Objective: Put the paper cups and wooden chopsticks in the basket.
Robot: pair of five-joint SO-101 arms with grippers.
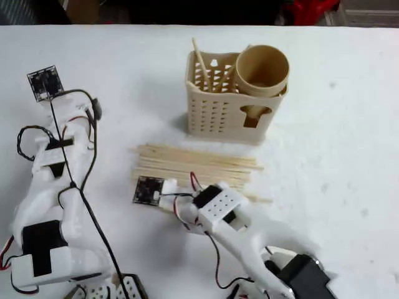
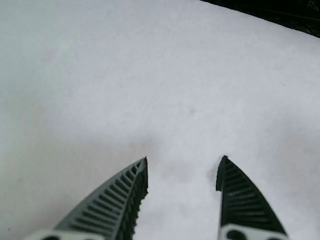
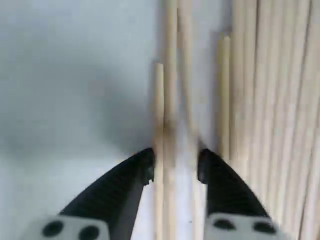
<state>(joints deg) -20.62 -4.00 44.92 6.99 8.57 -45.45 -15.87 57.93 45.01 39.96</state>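
Right gripper (image 3: 176,152) is straddling wooden chopsticks (image 3: 171,75) on the table (image 3: 75,75), jaws narrowly apart; left gripper (image 2: 184,158) is hovering wide open, holding nothing.

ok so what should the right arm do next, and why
Probably close the right gripper. Its jaws stand open on either side of a couple of chopsticks at the edge of the pile, so a squeeze should catch them. A lift toward the basket, which already holds a cup, could follow.

White table (image 1: 349,162): basket (image 1: 218,115) upright, chopsticks (image 1: 193,165) piled beside.
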